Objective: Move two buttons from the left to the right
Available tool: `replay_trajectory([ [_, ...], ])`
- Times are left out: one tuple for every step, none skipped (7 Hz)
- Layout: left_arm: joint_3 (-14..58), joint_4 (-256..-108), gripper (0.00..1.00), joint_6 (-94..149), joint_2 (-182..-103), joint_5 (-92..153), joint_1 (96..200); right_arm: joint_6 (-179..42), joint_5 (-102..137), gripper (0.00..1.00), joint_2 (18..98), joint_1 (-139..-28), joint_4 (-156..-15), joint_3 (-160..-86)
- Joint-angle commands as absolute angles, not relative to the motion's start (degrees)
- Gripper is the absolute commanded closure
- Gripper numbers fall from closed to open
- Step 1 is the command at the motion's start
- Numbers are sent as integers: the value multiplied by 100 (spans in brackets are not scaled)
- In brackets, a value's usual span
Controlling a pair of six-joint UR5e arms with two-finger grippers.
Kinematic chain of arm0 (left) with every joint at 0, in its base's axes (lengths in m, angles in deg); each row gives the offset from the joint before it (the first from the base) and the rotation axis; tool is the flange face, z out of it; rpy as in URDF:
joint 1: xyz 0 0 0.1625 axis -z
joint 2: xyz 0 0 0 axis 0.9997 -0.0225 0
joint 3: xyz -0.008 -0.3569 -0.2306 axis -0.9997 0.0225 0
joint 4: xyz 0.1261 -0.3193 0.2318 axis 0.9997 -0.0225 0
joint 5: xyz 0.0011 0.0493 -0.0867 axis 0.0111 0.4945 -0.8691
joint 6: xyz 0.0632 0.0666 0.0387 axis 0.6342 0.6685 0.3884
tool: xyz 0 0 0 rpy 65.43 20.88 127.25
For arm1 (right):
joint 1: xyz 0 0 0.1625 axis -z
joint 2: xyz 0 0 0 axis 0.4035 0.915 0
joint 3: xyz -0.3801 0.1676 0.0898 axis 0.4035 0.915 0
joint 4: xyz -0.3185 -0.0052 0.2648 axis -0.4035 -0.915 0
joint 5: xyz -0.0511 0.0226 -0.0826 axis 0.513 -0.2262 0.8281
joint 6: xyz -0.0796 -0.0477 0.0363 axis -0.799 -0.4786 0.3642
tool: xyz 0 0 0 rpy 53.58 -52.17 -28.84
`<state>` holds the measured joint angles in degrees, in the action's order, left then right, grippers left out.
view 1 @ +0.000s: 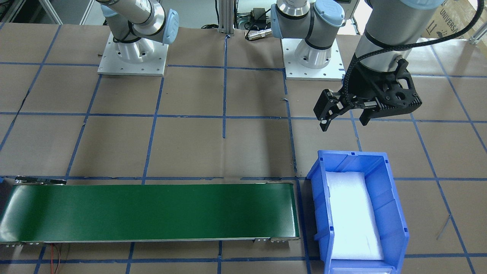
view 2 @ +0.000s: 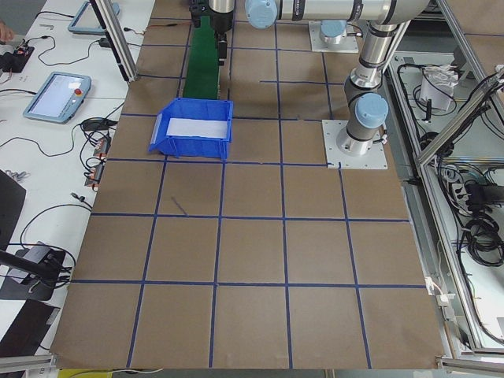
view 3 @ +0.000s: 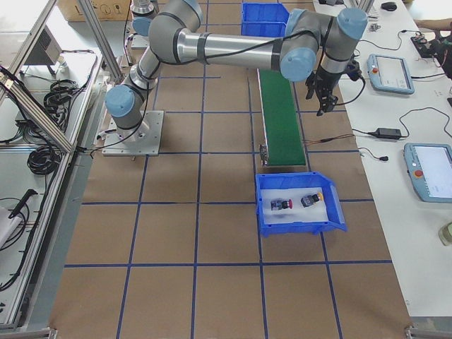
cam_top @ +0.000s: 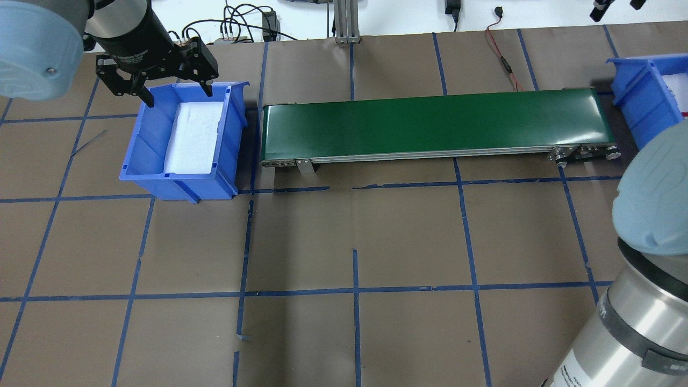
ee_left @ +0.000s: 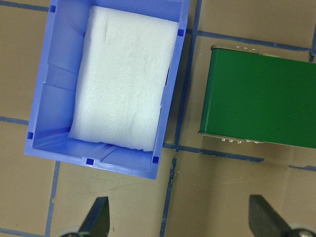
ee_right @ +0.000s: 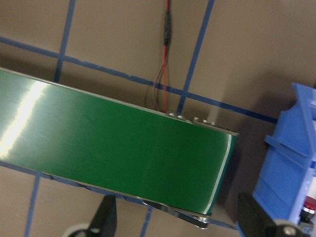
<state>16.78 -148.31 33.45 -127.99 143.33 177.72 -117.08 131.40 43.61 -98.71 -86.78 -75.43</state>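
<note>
The red button [view 3: 281, 205] and the yellow button [view 3: 311, 200] lie on white foam in the right blue bin [view 3: 332, 219]. The red cap also shows at the edge of the right wrist view [ee_right: 309, 204]. My right gripper [ee_right: 176, 200] is open and empty, above the right end of the green conveyor [ee_right: 123, 143]; it also shows in the exterior right view [view 3: 321, 95]. My left gripper [cam_top: 177, 97] is open and empty, above the back edge of the left blue bin [cam_top: 148, 140]; it also shows in the front view [view 1: 344, 123]. That bin holds only white foam [ee_left: 123, 74].
The green conveyor [cam_top: 430, 123] runs between the two bins, with nothing on its belt. Red wires [cam_top: 502, 62] trail behind its right end. The table is brown paper with a blue tape grid. Tablets and cables lie on the side bench [view 3: 392, 70].
</note>
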Motion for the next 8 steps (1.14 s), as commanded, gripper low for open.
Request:
replay_trajectory([
  [1687, -14831, 0, 3364, -12788, 14334, 17766, -10341, 13174, 9, 4816, -10752, -8326, -7799],
  [1687, -14831, 0, 3364, -12788, 14334, 17766, -10012, 13174, 10, 5097, -11008, -8326, -8175],
  [1695, -14831, 0, 3364, -12788, 14334, 17766, -9844, 13157, 2, 5422, -11080, -8352, -8674],
  [1695, -14831, 0, 3364, -12779, 14334, 17766, -9824, 13104, 0, 5877, -11098, -8422, -9210],
  [1695, -14831, 0, 3364, -12779, 14334, 17766, -9842, 13104, 0, 6456, -11107, -8362, -9947],
  [1695, -14831, 0, 3364, -12787, 14334, 17766, -9859, 13095, 0, 6993, -11099, -8439, -10563],
  [1695, -14831, 0, 3364, -12779, 14325, 17766, -9851, 13078, 0, 7407, -11107, -8423, -10908],
  [1687, -14831, 0, 3364, -12787, 14316, 17766, -9833, 13086, 0, 7785, -11107, -8414, -11173],
])
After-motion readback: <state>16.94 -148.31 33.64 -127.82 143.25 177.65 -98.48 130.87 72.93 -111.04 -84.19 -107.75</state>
